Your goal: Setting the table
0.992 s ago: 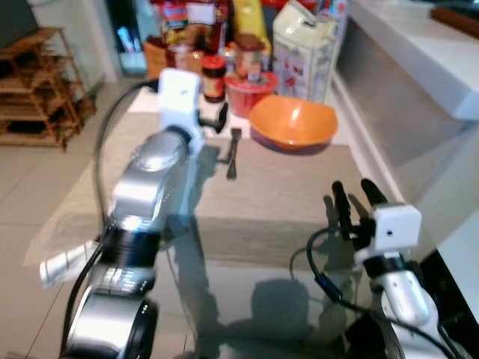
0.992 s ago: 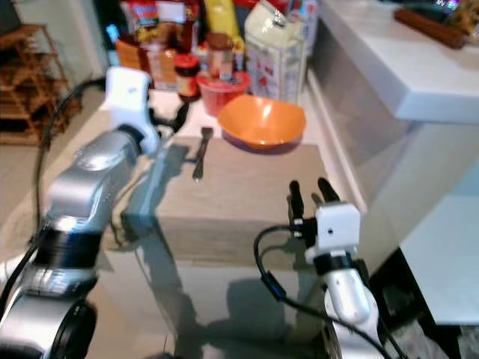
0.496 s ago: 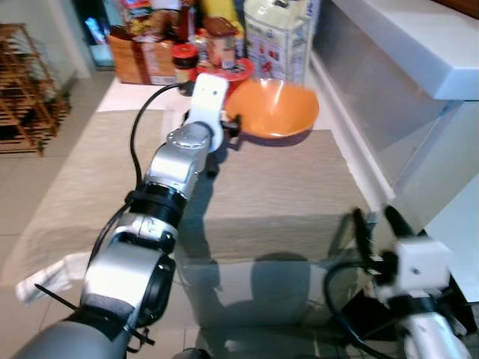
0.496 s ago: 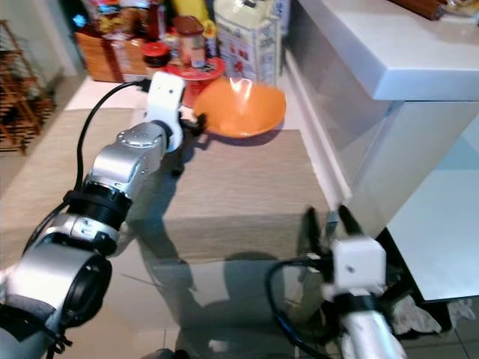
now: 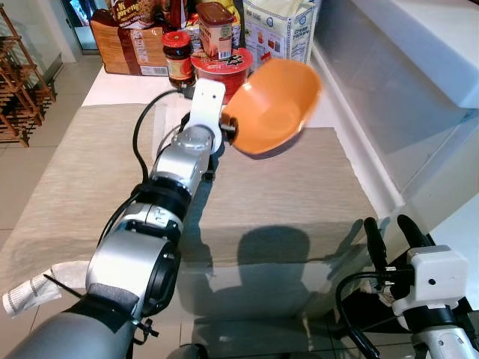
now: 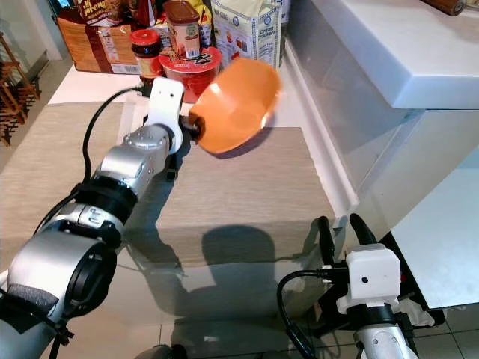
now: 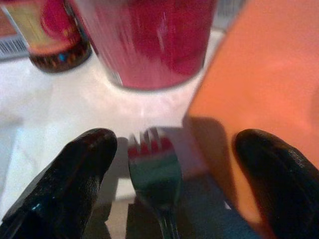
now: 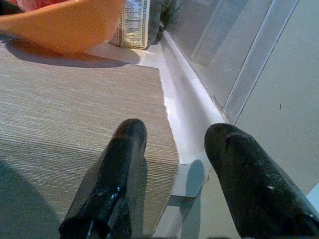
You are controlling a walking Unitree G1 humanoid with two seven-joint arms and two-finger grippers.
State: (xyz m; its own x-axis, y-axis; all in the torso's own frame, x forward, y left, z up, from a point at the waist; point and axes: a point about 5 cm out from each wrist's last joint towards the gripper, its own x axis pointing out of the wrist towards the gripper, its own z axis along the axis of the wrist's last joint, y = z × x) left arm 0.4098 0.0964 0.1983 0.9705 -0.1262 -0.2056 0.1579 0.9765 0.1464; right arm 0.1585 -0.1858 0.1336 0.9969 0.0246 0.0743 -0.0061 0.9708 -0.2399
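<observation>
An orange bowl [image 5: 273, 105] stands tipped up on its side at the far end of the beige placemat [image 5: 299, 202], blurred. My left gripper [image 7: 177, 142] is open right beside it; one of its fingers [image 7: 279, 184] is against the bowl's orange wall [image 7: 259, 64]. A fork [image 7: 154, 174] lies on the table between those fingers, tines toward the red tub. My right gripper [image 5: 386, 223] is open at the near right corner of the table, over the placemat's edge, with nothing between its fingers [image 8: 114, 179].
Behind the bowl stand a red noodle tub [image 5: 221, 67], a red-lidded jar [image 5: 178, 58], a carton [image 5: 277, 30] and a brown box [image 5: 127, 37]. A white counter [image 5: 419, 45] rises on the right. Crumpled paper [image 5: 30, 292] lies at the near left.
The camera has shifted closer. The bowl, flat on the table before, now stands tilted up at my left gripper, which has reached further forward. My right gripper sits lower in view.
</observation>
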